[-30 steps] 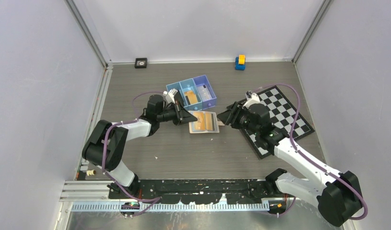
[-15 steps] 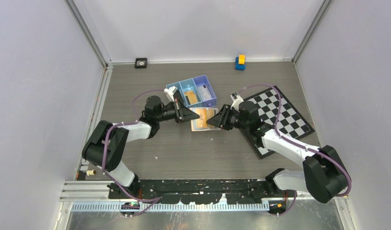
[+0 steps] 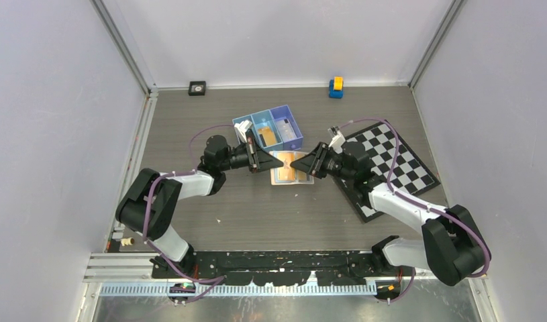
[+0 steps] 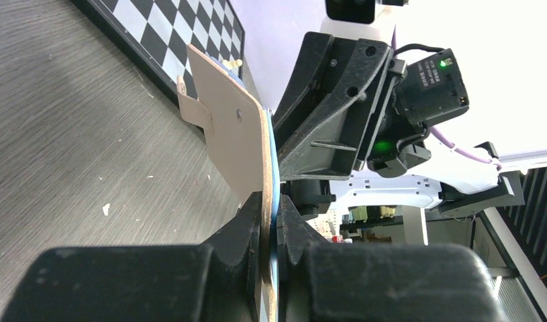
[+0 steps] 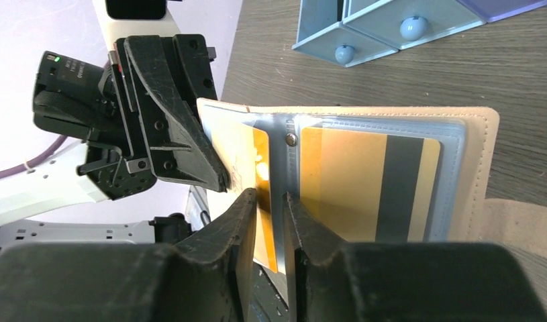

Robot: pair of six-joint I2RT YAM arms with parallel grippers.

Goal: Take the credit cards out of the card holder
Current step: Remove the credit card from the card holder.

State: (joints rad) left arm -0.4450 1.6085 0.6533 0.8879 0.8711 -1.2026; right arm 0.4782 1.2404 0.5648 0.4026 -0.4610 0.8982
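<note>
Both claws work it: left gripper [image 4: 270, 208] clenches the edge of the tan leather-like folding card holder [image 4: 233, 144]; right gripper [image 5: 269, 200] straddles a flat gold credit card [image 5: 262, 168], grip unclear. The holder sits at six o'clock of the blue plastic tray [image 3: 242, 125], with no cards out yet.

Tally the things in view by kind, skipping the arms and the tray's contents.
card holder: 1
gold cards showing in it: 2
blue tray: 1
chessboard: 1
blue-and-yellow toy: 1
small black square thing: 1
Total: 7
</note>
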